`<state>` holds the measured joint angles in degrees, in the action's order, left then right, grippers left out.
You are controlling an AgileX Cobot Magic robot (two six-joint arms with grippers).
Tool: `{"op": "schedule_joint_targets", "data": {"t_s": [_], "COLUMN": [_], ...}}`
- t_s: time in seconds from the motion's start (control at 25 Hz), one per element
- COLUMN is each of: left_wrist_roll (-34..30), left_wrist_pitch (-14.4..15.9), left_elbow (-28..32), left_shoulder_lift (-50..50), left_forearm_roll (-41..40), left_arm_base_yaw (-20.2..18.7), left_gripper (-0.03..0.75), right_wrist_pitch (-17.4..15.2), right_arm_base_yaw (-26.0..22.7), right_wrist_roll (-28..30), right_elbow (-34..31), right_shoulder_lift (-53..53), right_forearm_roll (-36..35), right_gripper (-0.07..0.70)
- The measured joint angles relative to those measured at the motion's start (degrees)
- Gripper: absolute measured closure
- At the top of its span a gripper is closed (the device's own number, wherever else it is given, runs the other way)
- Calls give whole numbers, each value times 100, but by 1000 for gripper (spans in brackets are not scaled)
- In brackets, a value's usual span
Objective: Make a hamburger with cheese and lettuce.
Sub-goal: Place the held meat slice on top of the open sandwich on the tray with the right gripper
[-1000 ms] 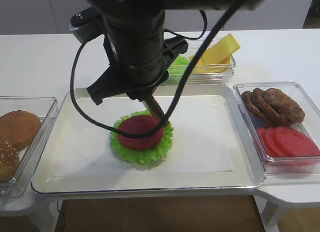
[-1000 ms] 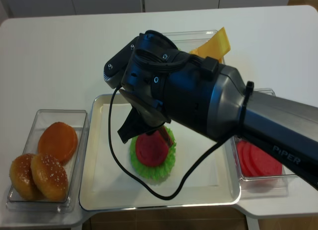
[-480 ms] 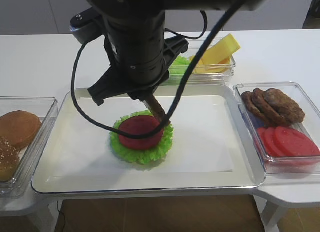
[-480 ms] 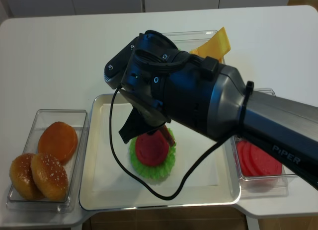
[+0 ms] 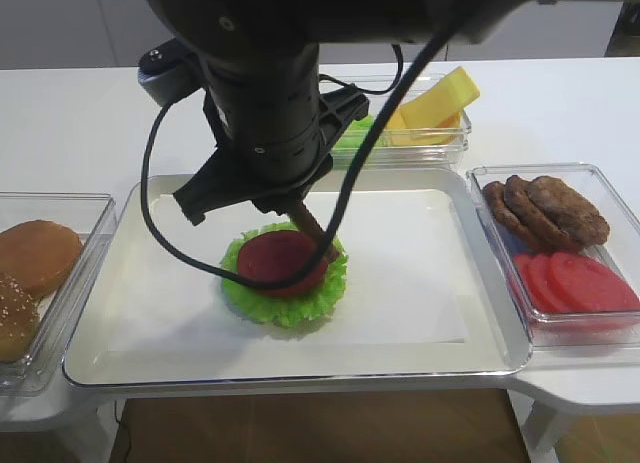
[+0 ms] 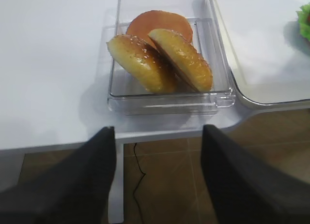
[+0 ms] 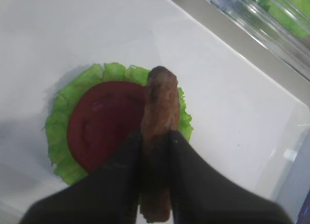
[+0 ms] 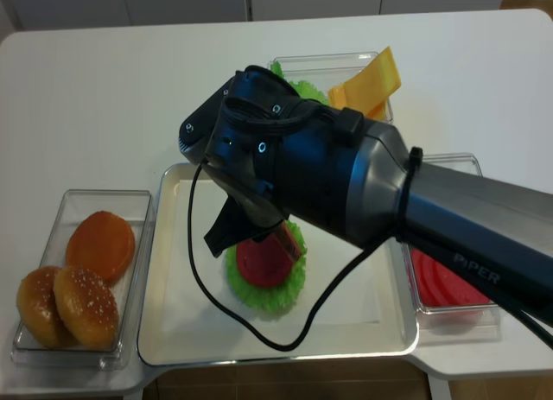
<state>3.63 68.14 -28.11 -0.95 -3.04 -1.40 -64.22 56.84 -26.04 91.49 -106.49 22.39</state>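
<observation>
The hamburger [image 5: 283, 279] is a frilly lettuce leaf with a red tomato slice on it. It lies mid-tray and also shows in the right wrist view [image 7: 101, 122] and the realsense view [image 8: 263, 269]. My right gripper [image 7: 155, 137] is shut on a brown patty [image 7: 160, 103] and holds it edge-on. The patty's lower edge [image 5: 312, 226] is over the tomato's right side. The cheese [image 5: 436, 103] stands in the back box. My left gripper [image 6: 158, 129] is open and empty off the table's front edge, near the bun box.
The steel tray [image 5: 420, 353] holds the stack. A clear box of buns [image 6: 160, 54] sits left of it [image 5: 40, 263]. At the right, a box holds loose patties [image 5: 550, 208] and tomato slices [image 5: 580, 283]. Lettuce [image 5: 355, 133] lies beside the cheese. The right arm [image 5: 265, 93] hides the tray's back.
The right arm has shifted slightly left and down with the patty still held. The stack and the left gripper have not visibly moved.
</observation>
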Motion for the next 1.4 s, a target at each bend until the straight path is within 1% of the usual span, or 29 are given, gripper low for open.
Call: {"op": "schedule_joint_targets", "data": {"t_s": [0.36,0.48,0.6,0.88,1.0,1.4], "left_wrist_roll": [0,0,0,0,0,0], "left_wrist_pitch": [0,0,0,0,0,0], "left_elbow": [0,0,0,0,0,0], "left_shoulder_lift": [0,0,0,0,0,0], "left_forearm_roll": [0,0,0,0,0,0], "left_arm_base_yaw": [0,0,0,0,0,0], "left_gripper": [301,301,301,301,301,301], "right_wrist_pitch": [0,0,-22,-176,-229,-243], "right_arm_base_yaw": [0,0,0,0,0,0], "right_wrist_roll": [0,0,0,0,0,22], "right_elbow": [0,0,0,0,0,0], "right_shoulder_lift": [0,0,0,0,0,-5], "right_forearm_roll": [0,0,-75,-314,-394,-662], "right_gripper": [494,482,450,284,238,203]}}
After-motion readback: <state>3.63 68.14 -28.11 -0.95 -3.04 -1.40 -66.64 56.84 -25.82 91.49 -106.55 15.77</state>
